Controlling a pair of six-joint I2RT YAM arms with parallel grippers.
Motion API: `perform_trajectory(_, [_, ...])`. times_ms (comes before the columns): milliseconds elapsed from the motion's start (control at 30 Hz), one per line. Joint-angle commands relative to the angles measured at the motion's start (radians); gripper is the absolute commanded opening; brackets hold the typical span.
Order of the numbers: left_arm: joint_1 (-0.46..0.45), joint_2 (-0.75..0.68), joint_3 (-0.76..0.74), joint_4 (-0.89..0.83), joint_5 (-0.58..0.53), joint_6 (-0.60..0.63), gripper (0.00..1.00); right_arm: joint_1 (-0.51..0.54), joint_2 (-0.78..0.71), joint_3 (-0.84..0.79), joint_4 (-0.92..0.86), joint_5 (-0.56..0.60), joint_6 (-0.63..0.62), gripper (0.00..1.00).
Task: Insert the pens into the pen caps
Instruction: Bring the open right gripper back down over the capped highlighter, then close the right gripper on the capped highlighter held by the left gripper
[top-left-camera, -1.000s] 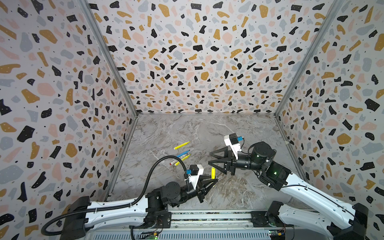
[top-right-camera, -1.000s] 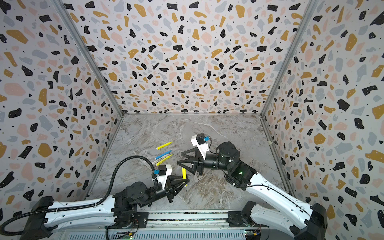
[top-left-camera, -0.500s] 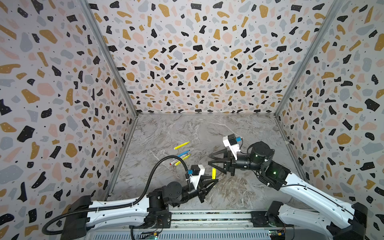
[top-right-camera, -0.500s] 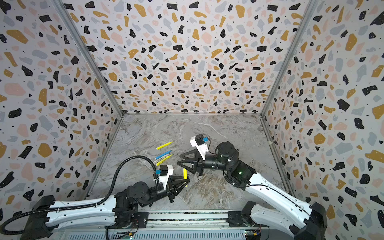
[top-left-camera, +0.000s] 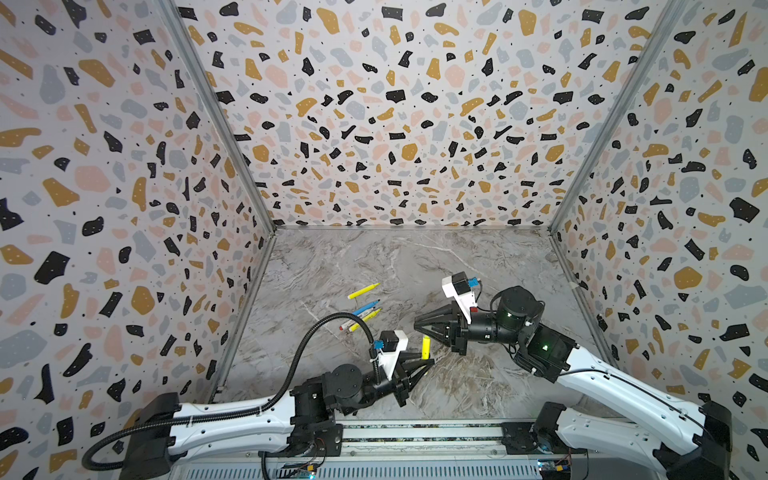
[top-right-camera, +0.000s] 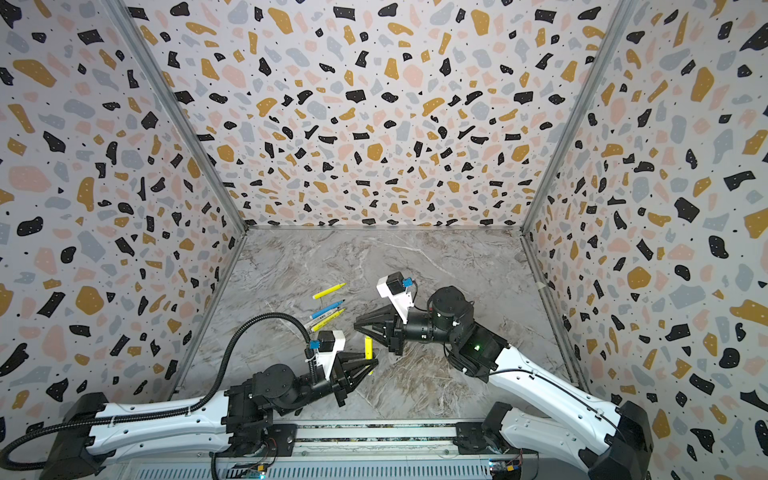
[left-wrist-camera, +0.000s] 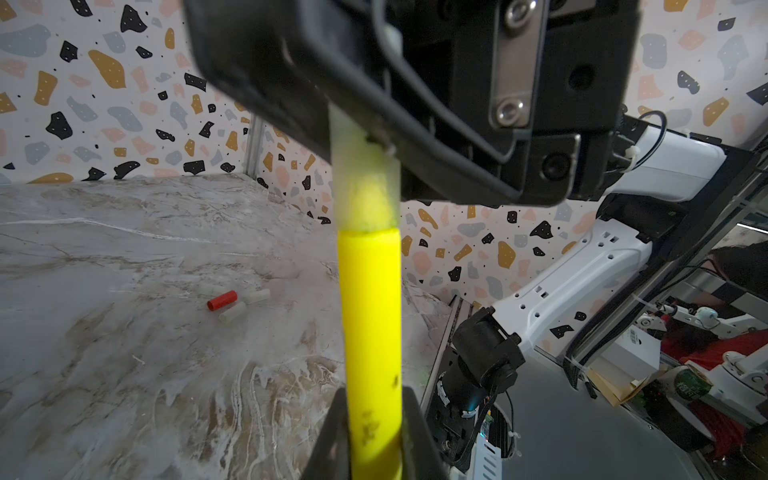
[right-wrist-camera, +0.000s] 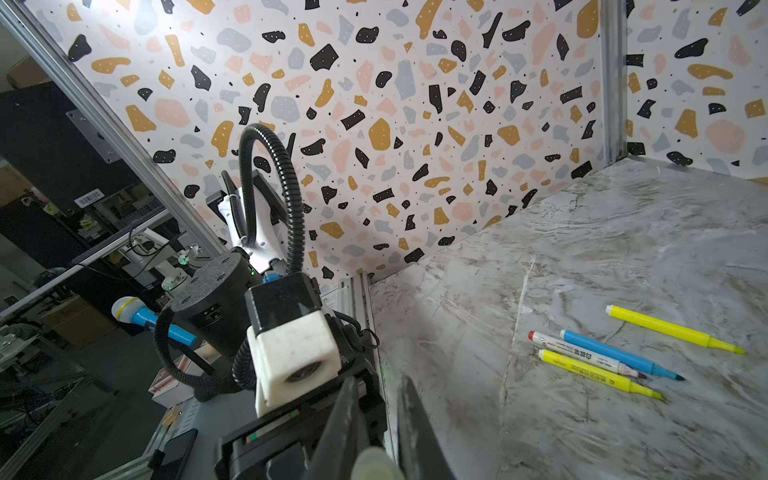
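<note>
Since a second ago the right fingers (top-left-camera: 417, 326) have dropped a little toward the upright yellow pen (left-wrist-camera: 370, 324) and gone from spread to pinched. They now clamp a pale cap (left-wrist-camera: 365, 183) that sits over the pen's upper end, with yellow showing faintly through it. The left fingers (top-left-camera: 429, 362) are narrow too, pinching the same pen low on its barrel and holding it clear of the desk (top-left-camera: 415, 257), near its front middle.

Trouble from here would probably come from alignment and grip. If the cap is pushed on at a slight angle it could jam on the barrel's shoulder instead of seating. The pen is held only near its lower end, so a crooked push may lever it sideways or slide it down through the left fingers. The cap looks smooth and is caught near one end, so it could squirt out under load. Letting go before the cap is fully home might let it fall off. The two arms also work very near each other, so a careless retreat could knock them together.

Counted, there are five pens. One yellow is held and four lie together left of centre: a yellow one (right-wrist-camera: 673, 330), a blue one (right-wrist-camera: 615, 353), a white one with red ends (right-wrist-camera: 582, 353) and another yellow (right-wrist-camera: 594, 374). Besides the cap in hand, the left wrist view shows one red cap (left-wrist-camera: 222, 300) and two pale caps (left-wrist-camera: 257, 296) lying on the desk close around it. A third pale one may lie there, but it is too faint to be sure.
</note>
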Motion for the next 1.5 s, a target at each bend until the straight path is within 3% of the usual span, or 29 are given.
perform_trajectory(0, [0.004,-0.067,0.042,0.112,-0.036,0.026,0.0,0.028,-0.023,-0.094,-0.023,0.001,-0.001,0.0])
perform_trajectory(433, [0.015,-0.077,0.108,0.105,-0.027,0.077,0.0,0.175,-0.032,-0.291,0.04,0.116,0.074,0.0])
perform_trajectory(567, [0.031,-0.081,0.116,0.148,0.026,0.082,0.0,0.199,-0.016,-0.304,0.05,0.117,0.076,0.0])
perform_trajectory(867, [0.093,-0.123,0.125,0.174,0.124,0.071,0.0,0.2,-0.008,-0.312,-0.006,0.134,0.049,0.0])
perform_trajectory(1200, [0.115,-0.15,0.121,0.155,0.086,0.069,0.0,0.21,-0.008,-0.302,-0.078,0.244,0.076,0.0])
perform_trajectory(1467, [0.119,-0.123,0.127,0.115,0.11,0.089,0.0,0.213,-0.038,-0.303,-0.066,0.228,0.073,0.0])
